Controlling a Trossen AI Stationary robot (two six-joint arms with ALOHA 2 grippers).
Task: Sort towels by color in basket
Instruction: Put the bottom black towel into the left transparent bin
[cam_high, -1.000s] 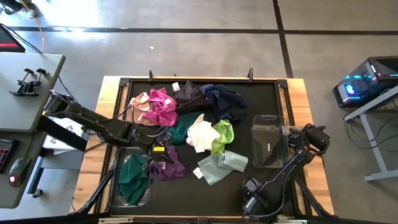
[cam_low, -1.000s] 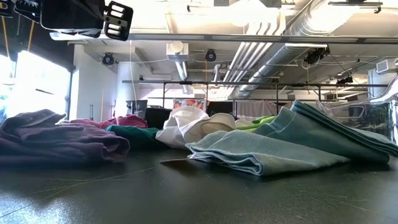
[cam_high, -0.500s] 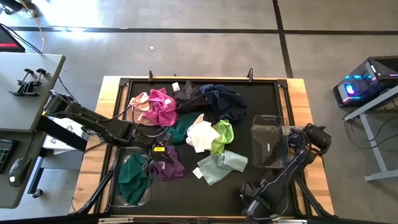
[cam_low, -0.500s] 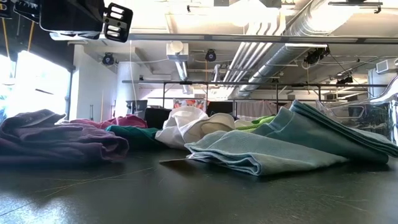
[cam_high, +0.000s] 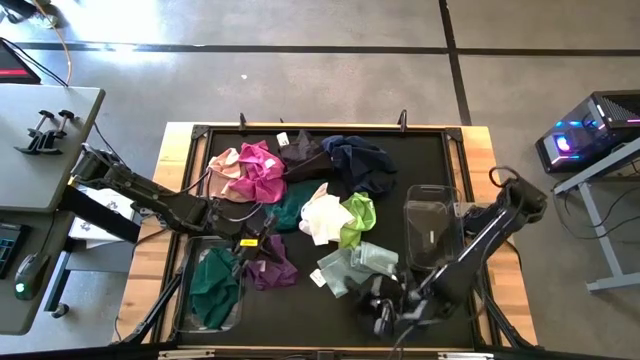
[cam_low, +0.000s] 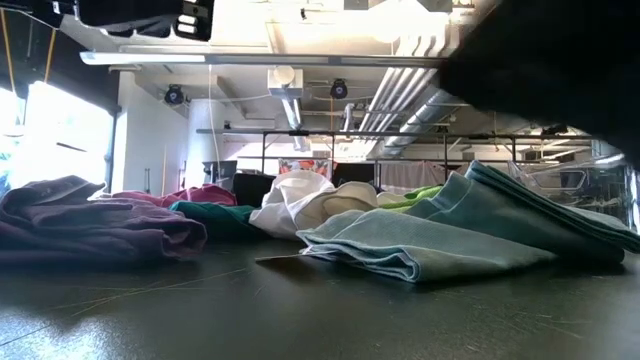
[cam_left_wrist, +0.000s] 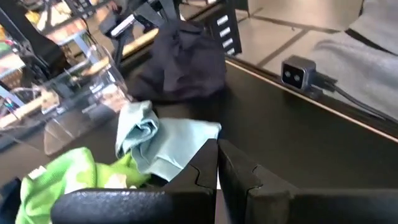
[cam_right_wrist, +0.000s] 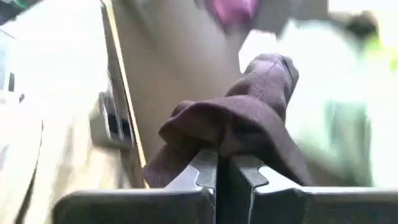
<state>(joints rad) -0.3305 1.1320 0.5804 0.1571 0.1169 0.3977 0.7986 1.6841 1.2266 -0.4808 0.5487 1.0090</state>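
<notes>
High view shows most of the towels loose in a heap on the dark surface (cam_high: 300, 310): a pink towel (cam_high: 226, 162) and a magenta towel (cam_high: 260, 170) at the far left, a black towel (cam_high: 305, 152) and a navy towel (cam_high: 362, 163) at the far middle, then a teal towel (cam_high: 290, 207), a white towel (cam_high: 325, 213) and a lime towel (cam_high: 358, 218) in the centre. A pale mint towel (cam_high: 355, 265) lies nearer, and a purple towel (cam_high: 272, 268) lies near left.

Sorting looks barely begun. Only a dark green towel (cam_high: 214, 285) sits inside the clear left basket (cam_high: 186, 262) at the near left; the clear right basket (cam_high: 432, 235) appears to hold no cloth. About nine pieces remain to be placed.

The right end effector (cam_high: 385, 312) is raised above the table toward the near edge, on the near-right side of the pale mint towel. In the right wrist view its fingers (cam_right_wrist: 205, 168) are clenched on a fold of dark brownish-purple cloth (cam_right_wrist: 249, 118); I cannot tell which towel it came from. The left end effector (cam_high: 250, 243) hovers between the teal and purple towels, its fingers (cam_left_wrist: 239, 171) pressed together, gripping nothing.
</notes>
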